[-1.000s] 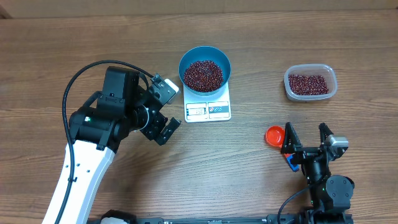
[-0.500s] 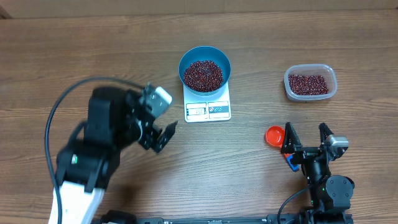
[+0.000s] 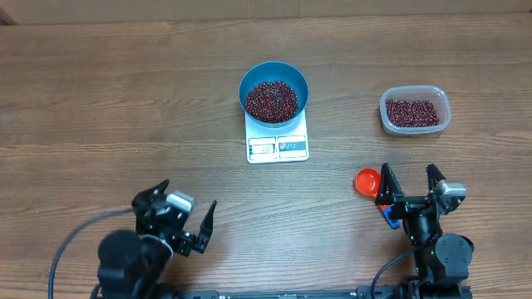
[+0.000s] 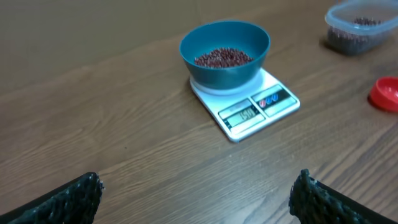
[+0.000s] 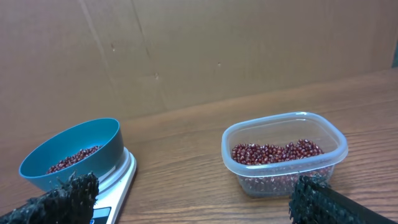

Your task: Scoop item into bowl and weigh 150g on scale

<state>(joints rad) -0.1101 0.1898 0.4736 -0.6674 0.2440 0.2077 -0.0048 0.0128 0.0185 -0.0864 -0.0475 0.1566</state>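
Looking back a second, we find the left arm gone from its place just left of the scale (image 3: 278, 147). The left gripper (image 3: 179, 218) now sits by the near edge of the table (image 3: 100, 100), left of centre, with its fingers spread fully apart and nothing between them. The right gripper (image 3: 409, 187) has not moved. It rests by the near edge on the right, its fingers equally wide and empty, with the red scoop (image 3: 366, 180) just beside it on the wood.

Nothing else has shifted. The blue bowl (image 3: 274, 70) still stands on the scale's platform, toward the far edge near the middle, with a heap of beans (image 3: 271, 100) inside. The display faces the near edge, and we cannot read it. The clear tub (image 3: 416, 131), well to the right of the scale, holds the remaining beans.
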